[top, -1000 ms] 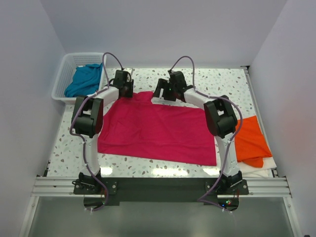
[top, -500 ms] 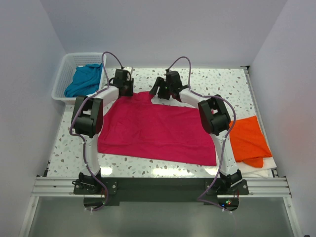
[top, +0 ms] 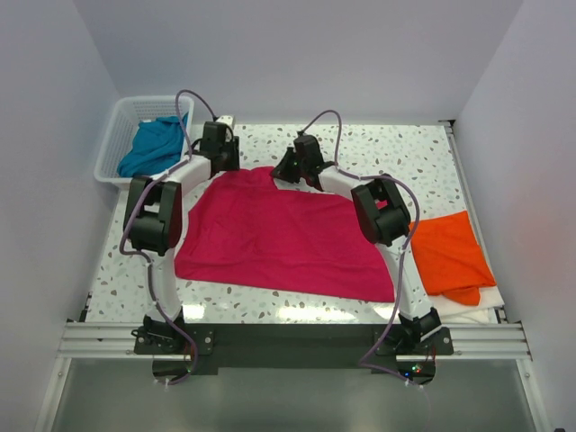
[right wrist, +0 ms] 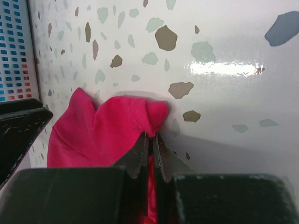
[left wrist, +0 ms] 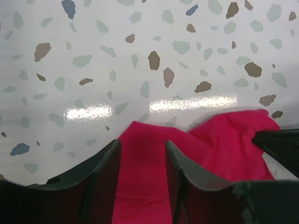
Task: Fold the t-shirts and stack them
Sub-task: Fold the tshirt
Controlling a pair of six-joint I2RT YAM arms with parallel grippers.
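The crimson-pink shirt (top: pixel 279 238) lies spread across the middle of the counter (top: pixel 405 144), with both arms at its far edge, upper centre of the top view. The right tool (right wrist: pixel 150 137) is pinched tight on a bunched bit of hem. The left tool (left wrist: pixel 142 149) stands apart, straddling the cloth. It looks like the grab before a fold: the left must close, then both lift together.

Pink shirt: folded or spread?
Spread. The pink shirt lies flat and wide on the table, no fold visible; only its far edge is bunched, where the right gripper pinches it.
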